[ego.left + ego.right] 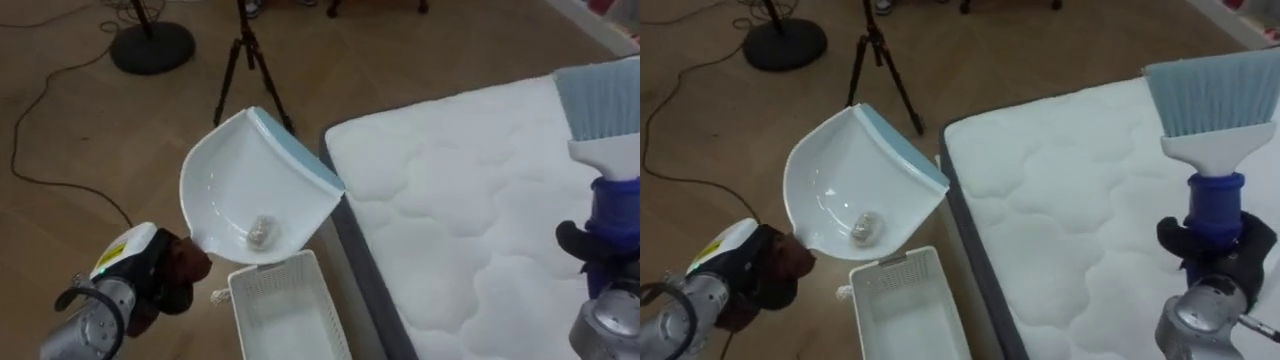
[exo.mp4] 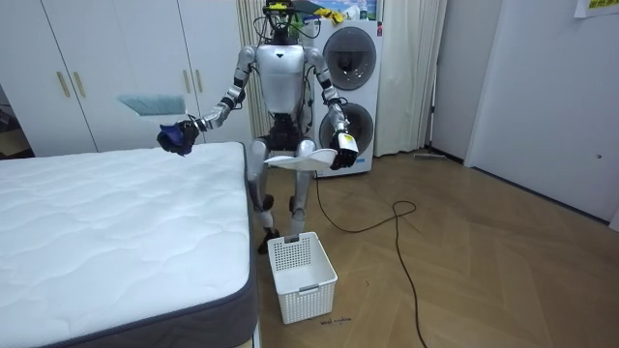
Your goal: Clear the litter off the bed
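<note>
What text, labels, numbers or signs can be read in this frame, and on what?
No text here is readable.
Blurred: print on the yellow label by the left hand.
Too small: whatever is on the wall sheet at the room view's upper right.

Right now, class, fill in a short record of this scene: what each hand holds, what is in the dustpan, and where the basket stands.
left hand: curled round the handle of the dustpan
dustpan: white, held in the air beside the mattress, roughly above the basket
in dustpan: one small crumpled scrap
right hand: curled round the brush, bristles up, over the mattress
basket: white, on the floor against the mattress's side
</note>
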